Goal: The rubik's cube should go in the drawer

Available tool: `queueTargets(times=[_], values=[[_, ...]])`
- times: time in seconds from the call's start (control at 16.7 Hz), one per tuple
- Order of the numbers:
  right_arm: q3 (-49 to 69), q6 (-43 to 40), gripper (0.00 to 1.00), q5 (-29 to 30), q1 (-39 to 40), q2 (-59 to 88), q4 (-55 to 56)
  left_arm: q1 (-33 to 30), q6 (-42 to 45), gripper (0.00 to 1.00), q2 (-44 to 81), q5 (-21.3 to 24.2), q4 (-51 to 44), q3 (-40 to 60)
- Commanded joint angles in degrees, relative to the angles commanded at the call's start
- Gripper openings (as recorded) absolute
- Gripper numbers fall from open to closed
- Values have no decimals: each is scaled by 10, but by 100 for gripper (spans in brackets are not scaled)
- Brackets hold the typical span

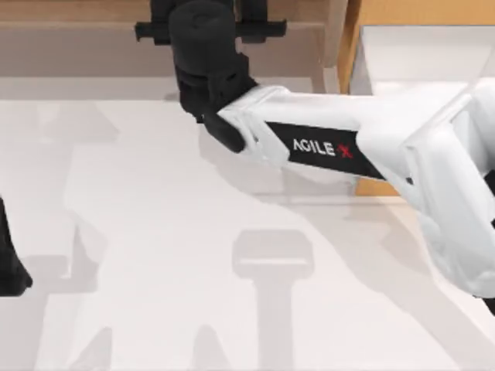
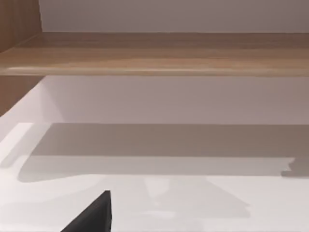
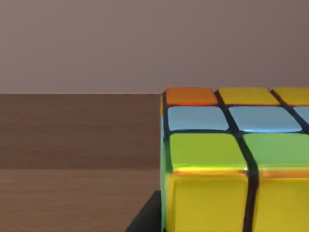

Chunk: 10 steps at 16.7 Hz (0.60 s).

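**Cube close against right wrist camera, drawer at upper right**

Right arm [image 1: 363,147] crosses the top view from the right edge to upper centre, its black gripper [image 1: 203,35] over the brown shelf [image 1: 77,46]; cannot tell how its fingers stand. Drawer [image 1: 371,15], orange-tan with white inner walls, sits upper right; its visible interior holds nothing. Rubik's cube [image 3: 231,159] occupies the lower right of the right wrist view, on the shelf: orange, yellow, pale blue, green tiles, dark lines between. Left gripper [image 1: 9,267] parked at left edge; finger spread unclear.
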Motion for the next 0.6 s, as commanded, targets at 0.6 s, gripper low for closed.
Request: queueTargets(times=[0.6], values=[[-5, 3, 0, -38, -2, -48, -114, 0, 0, 100, 0, 0, 0, 0]])
